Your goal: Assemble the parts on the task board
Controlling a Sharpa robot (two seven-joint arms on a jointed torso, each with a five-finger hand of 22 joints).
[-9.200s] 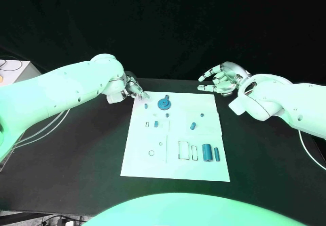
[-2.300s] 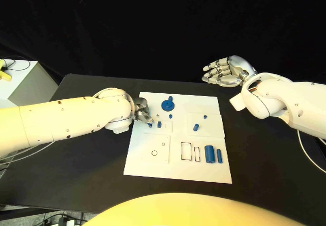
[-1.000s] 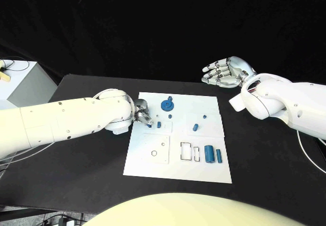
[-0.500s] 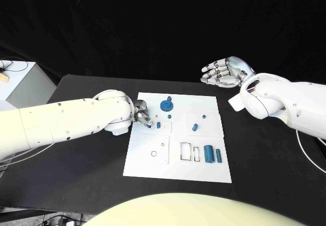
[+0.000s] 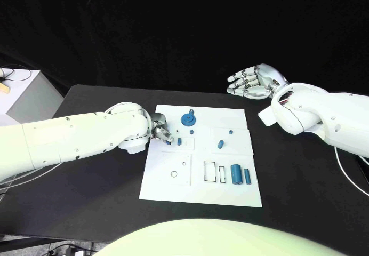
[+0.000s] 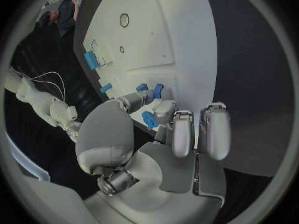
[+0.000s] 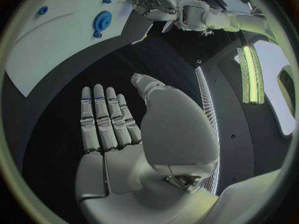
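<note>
The board (image 5: 201, 184) is a flat white rectangular plate lying on the matte black table (image 5: 92, 181), between the two hands, with thin dark outlines of rectangles and small rings printed or cut into its face. Small blue parts sit on it: a round disc (image 5: 187, 118) with a raised hub just beyond the left hand's fingertips, a short peg (image 5: 179, 142) just beside those fingertips, a slanted oblong (image 5: 220, 143) further toward the right arm, and two upright cylinders (image 5: 236, 174) side by side near the board's near corner, well apart from both hands. The left hand (image 5: 159, 129) is smooth silver metal on a glossy white arm; it hovers above the board's edge with its fingers drawn together, and the left wrist view shows a small blue piece (image 6: 149, 119) pinched between thumb and fingertips (image 6: 159, 108), with two more blue pegs (image 6: 158, 90) just past them on the white surface. Its other fingers are extended and parallel, holding nothing. The right hand (image 5: 250, 82) hovers over the bare table beyond the board's far corner, well apart from every part; its palm is turned sideways, toward the robot, the fingers straight, close together and slightly spread from the thumb, holding nothing. In the right wrist view the segmented fingers (image 7: 104, 117) show dark seams between polished sections.
</note>
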